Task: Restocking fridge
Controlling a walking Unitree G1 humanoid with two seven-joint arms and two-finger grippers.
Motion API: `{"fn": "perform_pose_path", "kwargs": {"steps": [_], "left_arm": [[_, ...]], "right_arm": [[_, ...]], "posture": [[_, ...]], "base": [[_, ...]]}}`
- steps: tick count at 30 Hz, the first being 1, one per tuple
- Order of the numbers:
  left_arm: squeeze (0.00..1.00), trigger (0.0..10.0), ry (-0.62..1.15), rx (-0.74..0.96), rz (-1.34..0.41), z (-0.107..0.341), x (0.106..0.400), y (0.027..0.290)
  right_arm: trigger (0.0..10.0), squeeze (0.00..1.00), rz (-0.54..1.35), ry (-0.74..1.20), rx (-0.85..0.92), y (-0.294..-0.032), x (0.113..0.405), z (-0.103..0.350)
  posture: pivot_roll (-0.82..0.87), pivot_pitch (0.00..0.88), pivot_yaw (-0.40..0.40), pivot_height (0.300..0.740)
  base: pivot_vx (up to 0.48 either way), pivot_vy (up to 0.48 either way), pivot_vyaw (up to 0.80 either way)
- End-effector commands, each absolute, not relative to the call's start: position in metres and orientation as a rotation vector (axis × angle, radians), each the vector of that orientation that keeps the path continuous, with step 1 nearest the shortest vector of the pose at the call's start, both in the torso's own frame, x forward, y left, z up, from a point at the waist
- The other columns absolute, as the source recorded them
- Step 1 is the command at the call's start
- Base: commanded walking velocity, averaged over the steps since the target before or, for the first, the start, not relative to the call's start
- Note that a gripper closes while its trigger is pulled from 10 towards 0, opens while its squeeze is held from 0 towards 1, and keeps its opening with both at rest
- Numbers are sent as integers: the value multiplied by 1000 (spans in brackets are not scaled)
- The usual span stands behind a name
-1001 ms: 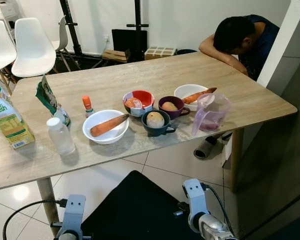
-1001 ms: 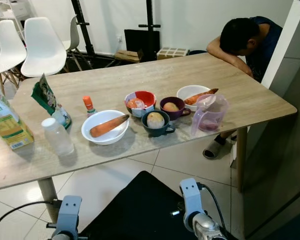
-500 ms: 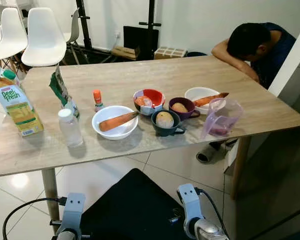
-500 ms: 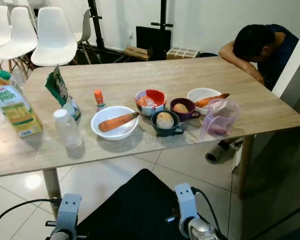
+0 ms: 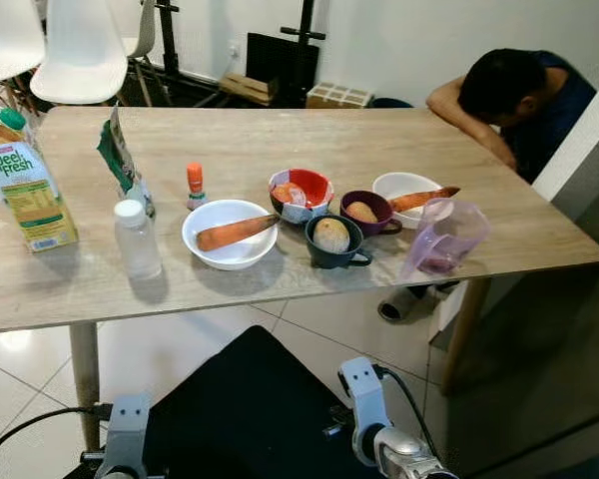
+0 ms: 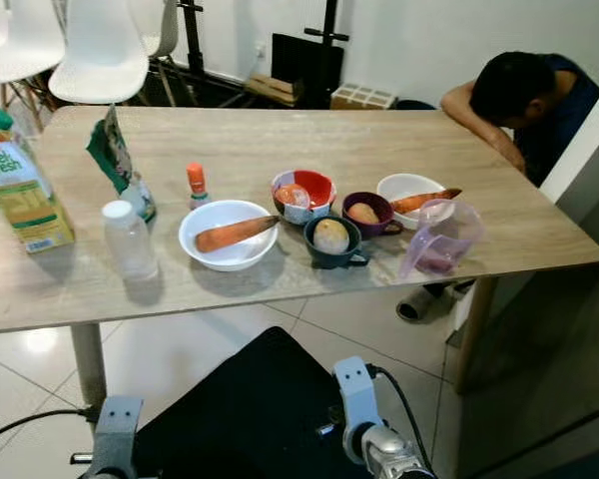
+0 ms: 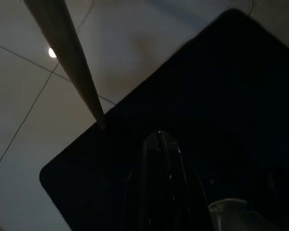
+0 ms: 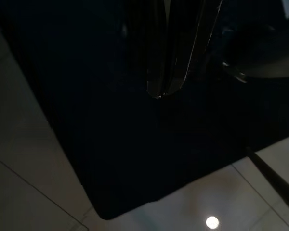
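Currently the goods for restocking stand on the wooden table [image 5: 280, 130], none yet taken up. Toward the robot's left are the juice carton [image 5: 25, 190], a clear plastic bottle [image 5: 137, 239] with a white cap, a green packet [image 5: 120, 165] and a small orange-capped bottle [image 5: 195, 185]. Near the middle sits a white bowl [image 5: 205, 244] with a carrot [image 5: 235, 233] lying across it, then a red bowl [image 5: 301, 192], a dark cup [image 5: 331, 239] and a purple cup [image 5: 364, 212], each cup holding a roundish brown item. Behind these a second white bowl [image 5: 399, 185] bears another carrot, and a clear jug [image 5: 444, 238] with a little purple liquid stands close to the near edge.

Handling, as judged: the carton is likely the heaviest piece, with flat stiff sides that give under pressure; grip across the mid-body. The plastic bottle looks light, smooth and apt to slip; take it at the waist. Bowls and cups look breakable; grip the rim or handle and keep them level. The jug must stay upright.

The left gripper [image 7: 160, 137] hangs low beside the robot's dark body, fingers pressed together, empty. The right gripper [image 8: 159, 94] likewise hangs idle, its fingertips meeting, holding nothing.

A person [image 5: 514, 100] leans on the far right corner of the table.
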State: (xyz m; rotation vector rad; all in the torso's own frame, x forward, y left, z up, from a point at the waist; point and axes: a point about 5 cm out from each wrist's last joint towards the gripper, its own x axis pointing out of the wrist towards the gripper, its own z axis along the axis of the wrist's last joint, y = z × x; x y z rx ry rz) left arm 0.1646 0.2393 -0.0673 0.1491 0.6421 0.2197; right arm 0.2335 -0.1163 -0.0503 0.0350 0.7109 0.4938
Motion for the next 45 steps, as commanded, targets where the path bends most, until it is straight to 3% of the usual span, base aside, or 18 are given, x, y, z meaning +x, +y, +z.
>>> {"fn": "perform_pose_path", "kwargs": {"steps": [1,4,6,9,12,13,16,17,18,26,31,33,37,39,45], "left_arm": [[0,10000,581,129,185,-65,168,228],[0,10000,491,144,42,-58,176,211],[0,10000,370,189,-209,-46,184,187],[0,10000,226,234,-363,-23,196,172],[0,10000,176,244,-389,-14,200,169],[0,10000,111,225,-411,3,210,165],[0,10000,63,203,-429,16,218,162],[0,10000,-20,153,-548,46,231,148],[0,10000,-40,140,-593,54,233,142],[0,10000,-122,115,-782,88,238,119],[0,10000,-230,114,-876,127,241,106],[0,10000,-230,114,-876,127,241,106],[0,10000,-464,169,-719,202,263,114],[0,10000,-464,169,-719,202,263,114],[0,10000,-578,294,-344,277,289,160]], "right_arm": [[10000,0,491,671,60,-120,237,-46],[10000,0,543,646,107,-117,238,-43],[10000,0,673,615,230,-111,239,-37],[10000,0,827,564,350,-109,243,-25],[10000,0,873,544,378,-108,244,-21],[10000,0,989,530,433,-107,246,-13],[10000,0,1090,523,474,-106,246,-7],[10000,0,1355,542,499,-107,239,7],[10000,0,1428,559,501,-107,236,11],[10000,0,1598,485,557,-108,242,47],[10000,0,1698,336,614,-109,249,91],[10000,0,1698,336,614,-109,249,91],[10000,0,1624,76,575,-106,268,133],[10000,0,1624,76,575,-106,268,133],[10000,0,1448,-103,524,-100,294,168]], "posture": [[49,65,-133,740],[47,68,-132,740],[45,71,-125,740],[44,74,-119,740],[46,73,-119,740],[51,76,-117,740],[55,75,-115,740],[56,76,-110,740],[56,76,-110,740],[53,74,-101,740],[43,74,-101,740],[43,74,-101,740],[41,77,-103,740],[41,77,-103,740],[46,84,-102,740]], "base": [[0,0,0],[0,0,0],[0,0,0],[0,0,0],[0,0,0],[0,0,0],[0,0,0],[0,0,0],[0,0,0],[0,0,0],[0,0,0],[0,0,0],[0,0,0],[0,0,0],[0,0,0]]}}
